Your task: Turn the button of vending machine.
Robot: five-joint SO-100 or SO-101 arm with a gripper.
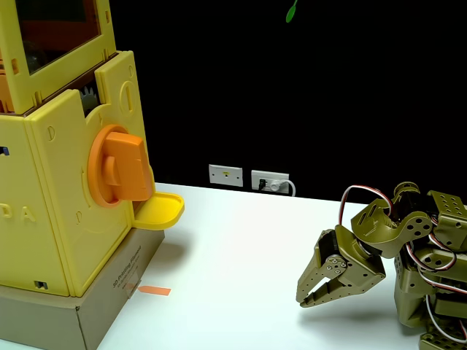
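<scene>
In the fixed view the olive-green 2-finger gripper hangs low over the white table at the right, its jaws pressed nearly together with nothing between them, tips pointing left. It is well apart from the big boxy yellow plastic vending machine on a grey cardboard base at the left. The large orange plastic knob button, its thick bar upright, sits on the machine's side face, just above a yellow scoop-shaped tray.

vending machine cropped at top and left edges, embossed letters partly cut, arm base cropped at right
</scene>
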